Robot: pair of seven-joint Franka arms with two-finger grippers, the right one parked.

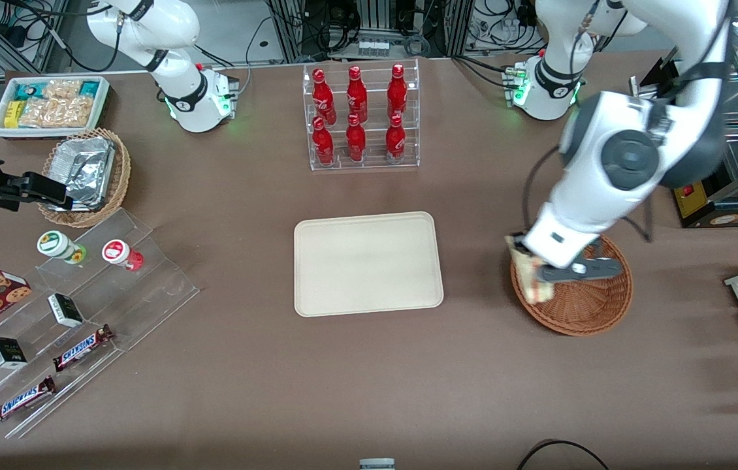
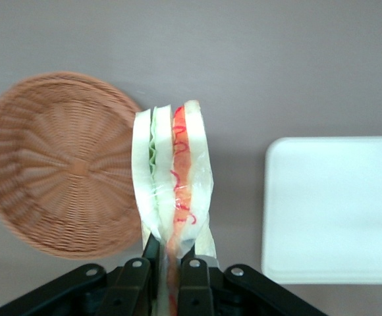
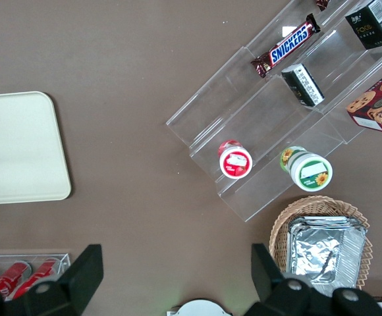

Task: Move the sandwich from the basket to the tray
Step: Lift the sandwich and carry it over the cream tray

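Brown bench surface, lab racks and cabling at its edge farthest from the front camera. Left arm's end effector (image 2: 167, 266) is closed on the small triangular white-bread sandwich with red and green filling (image 2: 171, 178), fingers pinching the wedge's narrow end across the bread faces. Sandwich hangs lifted, above the rim of the round reddish-brown wicker basket (image 1: 588, 307) on the side facing the flat rectangular cream tray with rounded corners (image 1: 368, 262). Basket otherwise holds nothing visible. Tray sits mid-bench, well apart from the basket, bare.

Step in hand, by judgement: carry to tray. Notes for doing it well:
- Keep height enough to clear the basket rim and the tray's low rim.
- Travel level and slow; the grip is at one end only, so the wedge may swing or slip.
- Lower near tray centre, release once the bread touches.
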